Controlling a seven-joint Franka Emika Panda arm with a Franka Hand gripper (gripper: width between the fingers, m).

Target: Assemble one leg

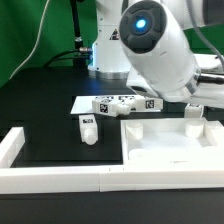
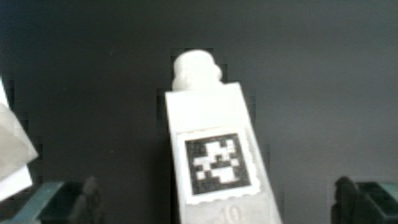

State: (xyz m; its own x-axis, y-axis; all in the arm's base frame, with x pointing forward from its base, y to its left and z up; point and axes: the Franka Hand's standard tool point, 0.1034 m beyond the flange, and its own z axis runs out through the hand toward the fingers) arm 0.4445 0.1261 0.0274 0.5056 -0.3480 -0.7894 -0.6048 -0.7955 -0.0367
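Observation:
In the wrist view a white leg lies flat on the black table, with its square marker tag facing up and its narrow tip pointing away from the fingers. My gripper is open, with one dark finger on each side of the leg, wide apart and not touching it. In the exterior view another leg lies flat on the table. More legs lie in a row by the marker board. The arm's bulk hides my gripper there.
The large white square panel with a raised rim lies at the exterior view's right, and a small white post stands at its far edge. White border rails run along the front and left. A white edge shows beside the leg.

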